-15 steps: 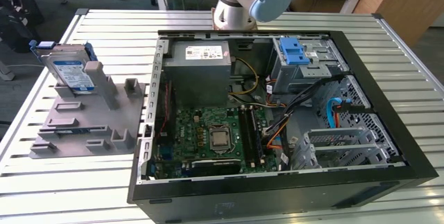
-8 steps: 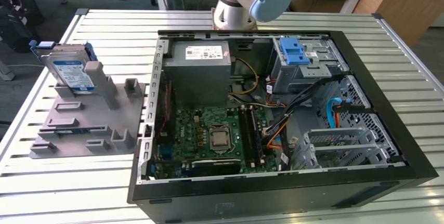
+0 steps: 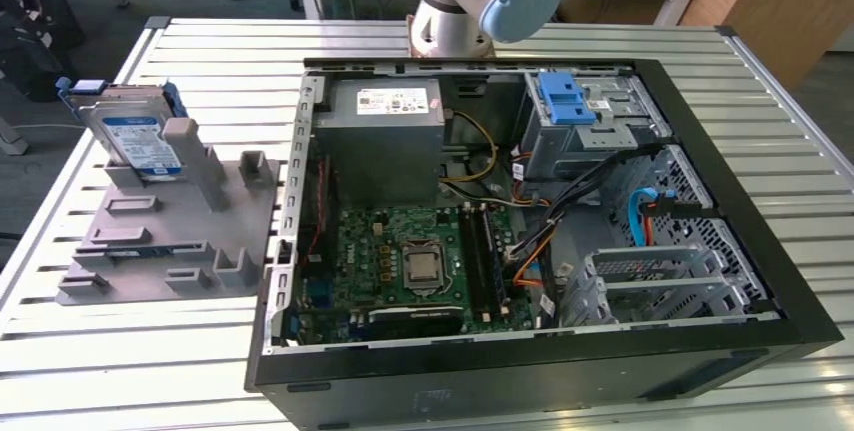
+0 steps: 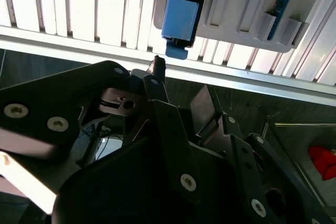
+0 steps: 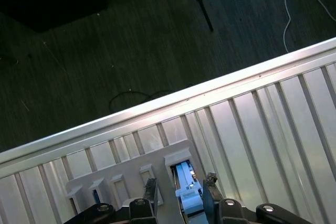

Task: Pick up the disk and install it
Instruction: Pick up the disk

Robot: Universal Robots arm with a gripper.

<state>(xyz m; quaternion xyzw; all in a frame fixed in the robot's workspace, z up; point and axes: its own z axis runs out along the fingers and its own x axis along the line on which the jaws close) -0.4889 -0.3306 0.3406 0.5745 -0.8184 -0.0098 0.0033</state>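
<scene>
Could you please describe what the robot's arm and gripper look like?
The arm is a silver-grey metal tube with a rounded light-blue cap on its joint. The gripper is black, built from flat linkage bars pinned with silver screws, narrowing to slim dark fingertips.

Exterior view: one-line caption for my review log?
Disk stands on edge in a grey holder on the slatted table, at the exterior view's left of the open computer case.

Blue-framed disk (image 3: 138,139) stands upright in grey holder (image 3: 150,243)
</scene>
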